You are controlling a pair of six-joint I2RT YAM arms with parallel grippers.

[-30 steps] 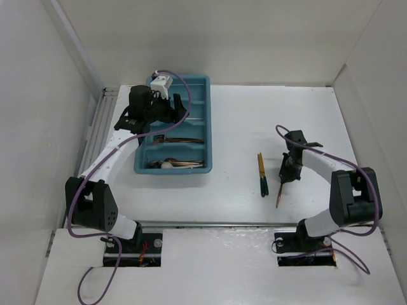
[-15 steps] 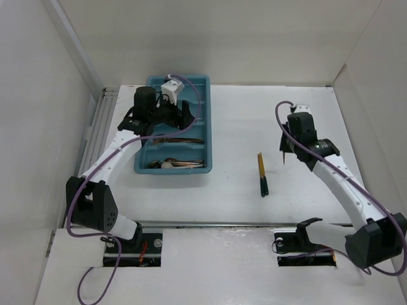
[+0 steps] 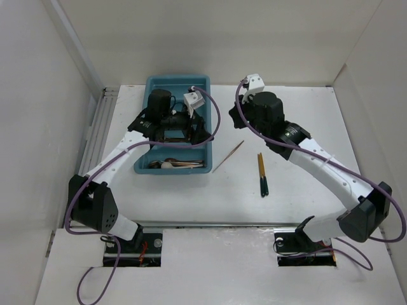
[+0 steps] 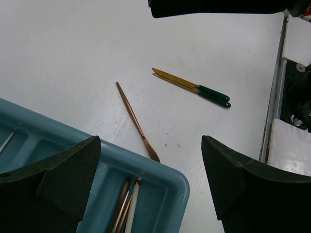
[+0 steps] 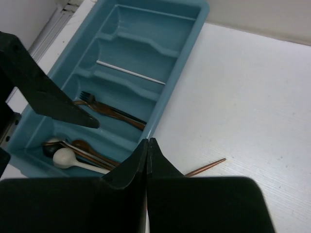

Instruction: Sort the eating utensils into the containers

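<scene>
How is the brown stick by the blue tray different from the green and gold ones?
The copper utensil is one colour all over; the green-handled pair is gold with dark green handles. The copper utensil is one piece; the pair is two, side by side. The copper one's end lies right by the tray; the pair lies farther off. Both lie on the table, outside the tray.

Table [image 3: 299,108]: tray [image 3: 173,170], copper utensil [image 3: 227,156], green-handled pair [image 3: 261,173]
</scene>
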